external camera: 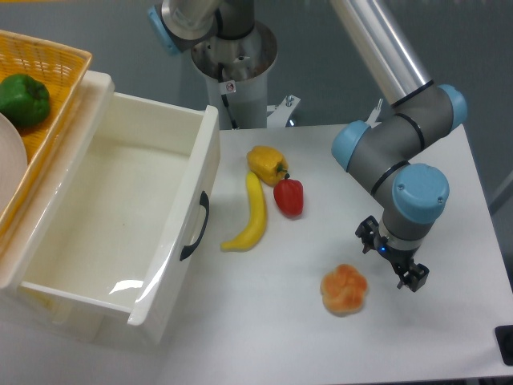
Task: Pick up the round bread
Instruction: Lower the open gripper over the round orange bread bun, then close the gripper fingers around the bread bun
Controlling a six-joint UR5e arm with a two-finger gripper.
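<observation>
The round bread (345, 290) is a small orange-tan bun with a lobed golden top. It lies on the white table (264, 321) at the front right. My gripper (392, 255) hangs just to the right of the bun and slightly behind it, a little above the table. Its two dark fingers (414, 277) stand apart with nothing between them. The gripper does not touch the bun.
A yellow bell pepper (267, 164), a red bell pepper (289, 196) and a banana (252, 216) lie mid-table. An open white drawer (120, 224) stands at the left. A yellow basket (44, 96) with a green pepper (22, 99) sits above it. The table edge runs close at the right.
</observation>
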